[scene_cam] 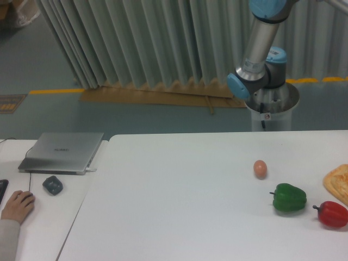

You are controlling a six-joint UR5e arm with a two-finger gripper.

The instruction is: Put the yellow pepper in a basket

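Note:
The yellow pepper is out of view, and no basket shows either. Only the lower links of the arm (255, 60) appear at the top right, behind the table's far edge; the gripper itself is outside the frame. On the white table (179, 206) lie a green pepper (289, 198), a red pepper (331, 213) and a small tan egg (260, 168), all toward the right.
A flat orange-brown food item (338, 182) lies at the right edge. On the adjoining left desk sit a closed laptop (62, 151), a dark grey object (53, 185) and a person's hand (16, 206) on a mouse. The robot's pedestal (270, 109) stands behind the table.

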